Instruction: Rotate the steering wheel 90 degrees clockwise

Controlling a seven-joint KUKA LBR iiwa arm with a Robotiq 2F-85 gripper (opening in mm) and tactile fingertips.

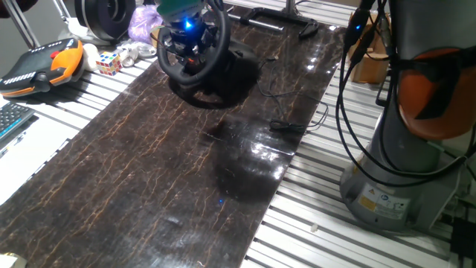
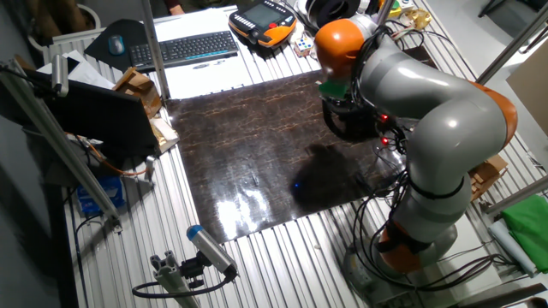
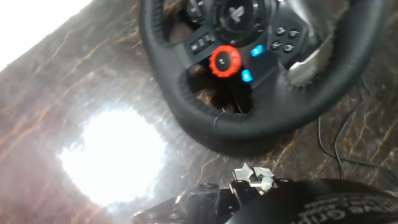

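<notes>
The steering wheel (image 1: 186, 76) is black with a thick rim and stands tilted on its base at the far end of the dark mat. The hand view shows its lower rim (image 3: 249, 121) and a red knob (image 3: 224, 61) among small buttons on the hub. My gripper (image 1: 186, 26), lit blue, hangs right in front of the wheel's upper half, close to the hub. Its fingers do not show clearly in any view; only a black part of the hand (image 3: 280, 199) fills the bottom of the hand view. In the other fixed view my arm (image 2: 402, 85) covers most of the wheel (image 2: 342, 128).
A thin black cable (image 1: 286, 126) lies on the mat (image 1: 163, 171) right of the wheel. A Rubik's cube (image 1: 108, 63), an orange-black pendant (image 1: 44, 65), a keyboard (image 1: 11, 119) and a black spool ring (image 1: 108, 18) sit at the left. The robot base (image 1: 401, 179) stands at the right.
</notes>
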